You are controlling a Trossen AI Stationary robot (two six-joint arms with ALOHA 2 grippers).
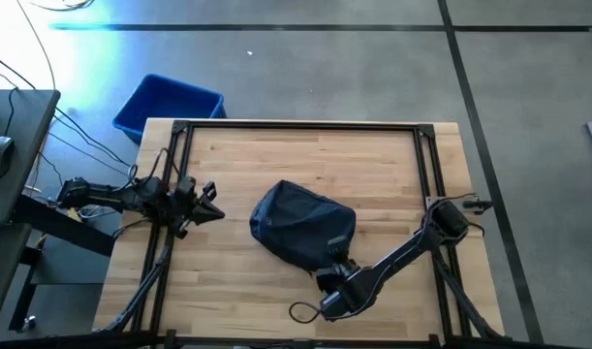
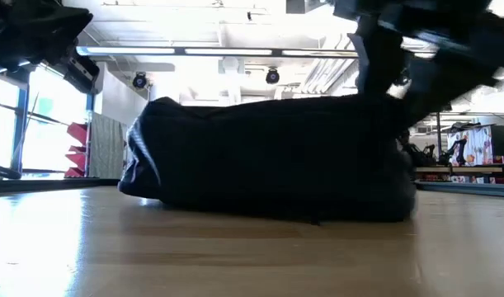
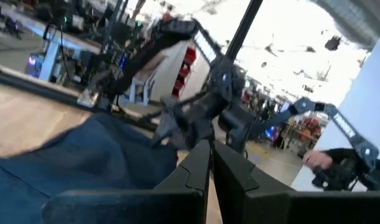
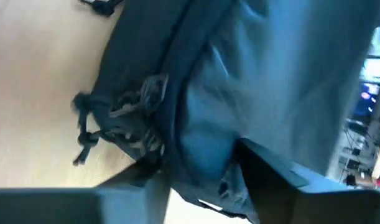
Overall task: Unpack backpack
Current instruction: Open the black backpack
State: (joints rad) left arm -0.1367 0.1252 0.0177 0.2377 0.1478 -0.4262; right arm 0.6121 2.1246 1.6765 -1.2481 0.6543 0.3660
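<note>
From above we saw the backpack (image 1: 302,227) lying slumped a little right of the middle of the wooden counter (image 1: 305,155), with a bright blue bin (image 1: 168,105) on the floor past the counter's upper-left corner. Our right hand (image 1: 336,268) pressed against the bag's lower-right edge, while our left hand (image 1: 206,205) hovered apart from the bag at the frame's centre left, its fingers pressed together. At counter height the backpack (image 2: 268,157) filled the middle of the frame as a dark mound resting on the wood, with the right arm coming down onto its right end. Through the left wrist camera we saw the left hand (image 3: 209,163) shut, fingers touching, pointing over the navy cloth (image 3: 78,162) toward the other arm beyond. Through the right wrist camera the right hand (image 4: 196,171) had its two fingers (image 4: 270,180) either side of a fold of the backpack (image 4: 252,68), close by the metal zipper pull (image 4: 153,87) and its knotted cord (image 4: 87,134).
</note>
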